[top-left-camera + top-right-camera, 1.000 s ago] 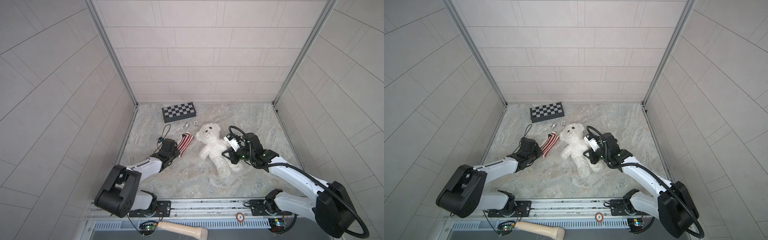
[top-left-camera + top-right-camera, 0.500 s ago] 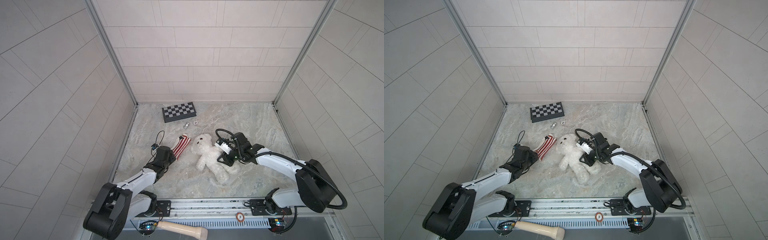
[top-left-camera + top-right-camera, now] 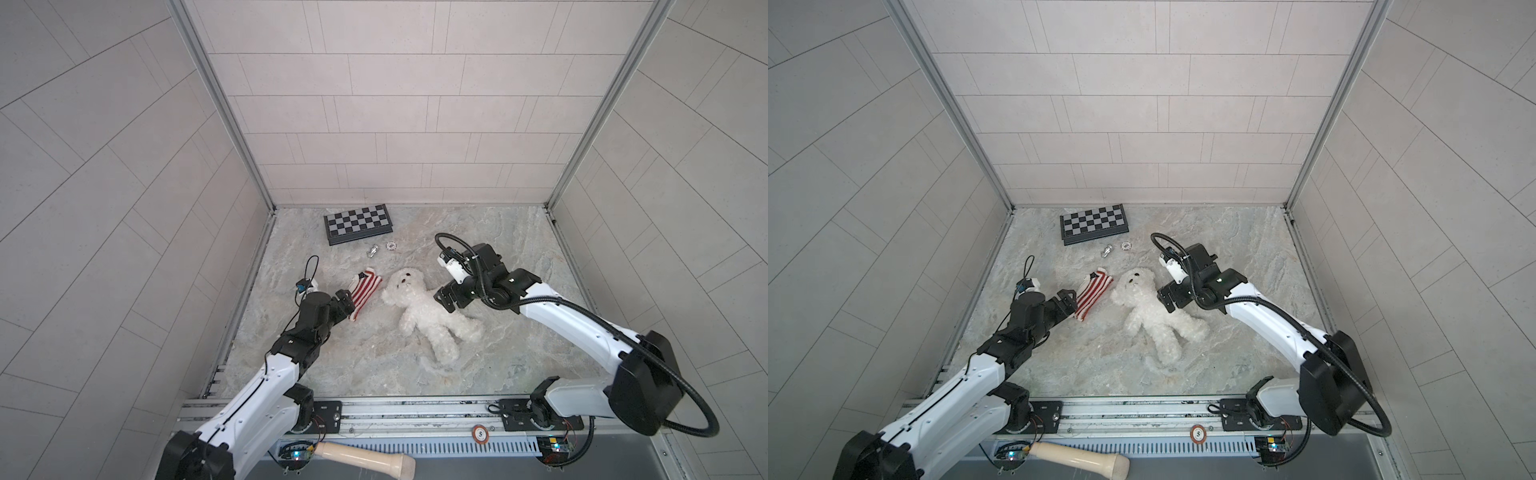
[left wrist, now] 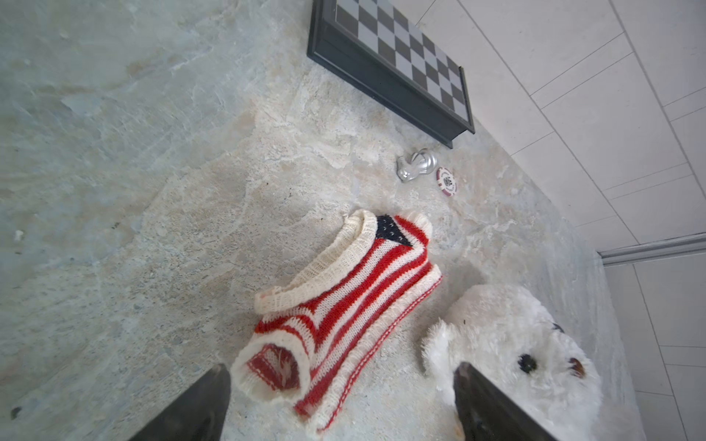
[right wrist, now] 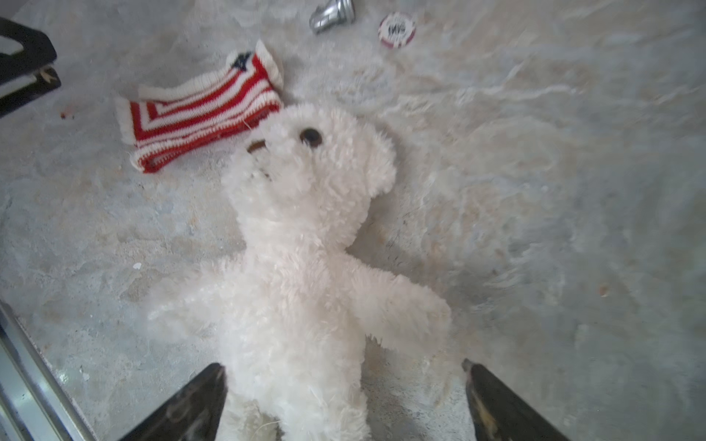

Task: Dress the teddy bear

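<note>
Marble top (image 3: pixel 374 365): left claw (image 3: pixel 348 305), right claw (image 3: pixel 446 300) agape, flanking teddy bear (image 3: pixel 424 309).

Bright even light, soft shadows, right wrist view slightly blurred — edges bowed

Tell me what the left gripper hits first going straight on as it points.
Most likely the striped sweater: its near end lies just ahead of the left gripper, between the open jaws, though depth is unclear.

left gripper (image 4: pixel 342 366): jaws stood wide apart, clamping nothing | striped sweater (image 4: pixel 344 298): lay on marble table (image 4: pixel 133 191), open end between the fingers (image 4: pixel 202 404) | teddy bear (image 4: pixel 512 343): head just beside sweater | chessboard (image 4: pixel 397 57), silver chess piece (image 4: pixel 416 168), poker chip (image 4: pixel 446 181): lay beyond.
</note>
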`<state>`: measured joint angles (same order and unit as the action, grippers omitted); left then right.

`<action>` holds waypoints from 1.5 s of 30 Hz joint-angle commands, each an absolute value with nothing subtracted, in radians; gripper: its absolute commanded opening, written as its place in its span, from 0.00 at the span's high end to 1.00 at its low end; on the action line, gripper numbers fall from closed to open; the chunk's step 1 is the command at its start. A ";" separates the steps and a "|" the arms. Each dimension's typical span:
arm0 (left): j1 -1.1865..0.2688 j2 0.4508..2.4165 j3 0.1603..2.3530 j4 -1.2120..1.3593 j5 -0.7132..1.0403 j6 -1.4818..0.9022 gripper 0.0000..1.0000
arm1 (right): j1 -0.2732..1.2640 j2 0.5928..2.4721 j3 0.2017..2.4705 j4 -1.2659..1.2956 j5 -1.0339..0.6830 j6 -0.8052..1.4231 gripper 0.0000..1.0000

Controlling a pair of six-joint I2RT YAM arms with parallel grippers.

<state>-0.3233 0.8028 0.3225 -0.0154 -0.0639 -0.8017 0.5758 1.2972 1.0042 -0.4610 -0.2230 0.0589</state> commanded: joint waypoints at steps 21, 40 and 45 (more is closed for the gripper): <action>-0.328 0.691 0.387 -0.077 -0.018 -0.741 0.04 | 0.779 1.820 1.231 -0.428 0.009 0.180 0.01; -0.328 0.608 0.450 -0.171 0.155 -0.699 0.03 | 0.862 1.466 0.757 0.066 -0.281 -0.276 0.55; -0.324 0.584 0.448 -0.240 0.077 -0.693 0.03 | 0.862 1.467 0.742 0.016 -0.338 -0.322 0.36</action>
